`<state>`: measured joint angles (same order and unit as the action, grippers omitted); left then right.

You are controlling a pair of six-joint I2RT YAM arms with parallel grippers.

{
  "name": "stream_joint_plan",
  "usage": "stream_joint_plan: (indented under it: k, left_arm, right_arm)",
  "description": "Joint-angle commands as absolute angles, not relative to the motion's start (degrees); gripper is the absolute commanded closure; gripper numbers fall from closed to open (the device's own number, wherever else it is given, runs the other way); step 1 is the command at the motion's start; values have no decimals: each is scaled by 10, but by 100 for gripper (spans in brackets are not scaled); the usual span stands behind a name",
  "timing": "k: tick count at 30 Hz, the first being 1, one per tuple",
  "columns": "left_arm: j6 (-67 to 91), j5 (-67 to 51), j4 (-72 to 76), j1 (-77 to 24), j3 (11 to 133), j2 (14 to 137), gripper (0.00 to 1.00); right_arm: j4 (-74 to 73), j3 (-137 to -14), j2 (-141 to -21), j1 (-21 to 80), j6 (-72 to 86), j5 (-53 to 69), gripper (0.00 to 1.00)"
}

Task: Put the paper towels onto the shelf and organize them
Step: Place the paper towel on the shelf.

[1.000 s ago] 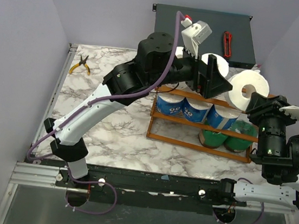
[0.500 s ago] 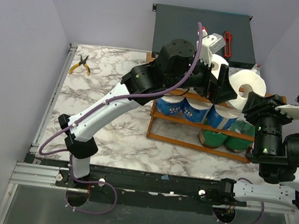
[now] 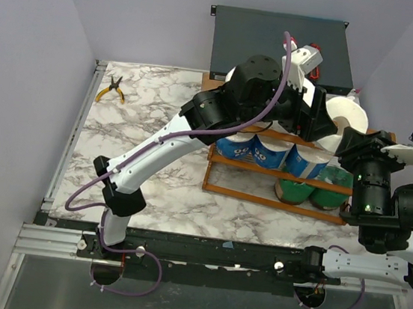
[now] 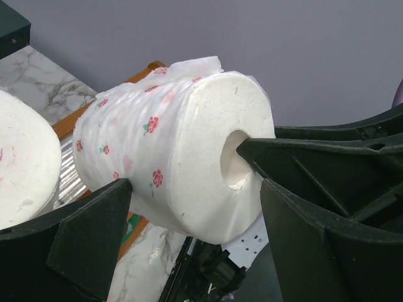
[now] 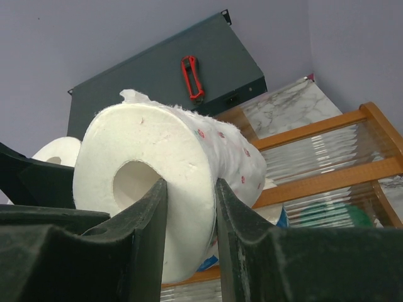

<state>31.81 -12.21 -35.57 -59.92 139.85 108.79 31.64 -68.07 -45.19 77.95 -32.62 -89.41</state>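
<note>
Left arm swung right since a second ago. Left gripper (image 4: pixel 184 165) now at white paper towel roll with red flower print (image 3: pixel 349 112). Jaws apart, straddling roll: one fingertip at core mouth, other against roll's side. Roll lies sideways over right end of top tier of orange-brown wooden shelf with clear ribbed plastic tiers (image 3: pixel 247 195). Blue-wrapped rolls (image 3: pixel 266 156) on middle tier, green-wrapped rolls (image 3: pixel 315 194) below, right. Right gripper (image 5: pixel 189 185) clamped on same roll's wall, one finger inside core.

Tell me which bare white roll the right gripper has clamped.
The white roll at the shelf's right end: the right gripper pinches its wall, one jaw in its core. The other white roll lies ungripped.
</note>
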Motion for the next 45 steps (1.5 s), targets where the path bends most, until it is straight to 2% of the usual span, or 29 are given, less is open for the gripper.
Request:
stream_joint_plan:
  k: [1, 13, 19, 32, 38, 45]
  left_arm:
    - [326, -109, -341, -604, 1415, 1108, 16]
    - [318, -102, -318, -611, 1424, 1128, 44]
    - [318, -108, -300, -614, 1423, 1134, 67]
    - [360, -102, -241, -608, 1376, 1119, 86]
    - [383, -88, -241, -591, 1370, 1117, 89]
    - [405, -86, -242, -566, 1392, 1136, 89]
  right_arm:
    - [334, -683, -440, 785, -318, -1009, 74]
    - [340, -681, -433, 792, -328, -1010, 74]
    - [366, -680, -435, 796, -354, -1010, 71]
    - [410, -679, -423, 805, -393, -1010, 32]
    - [410, -689, -425, 806, -395, -1009, 3]
    - [411, -712, -440, 805, -405, -1003, 0]
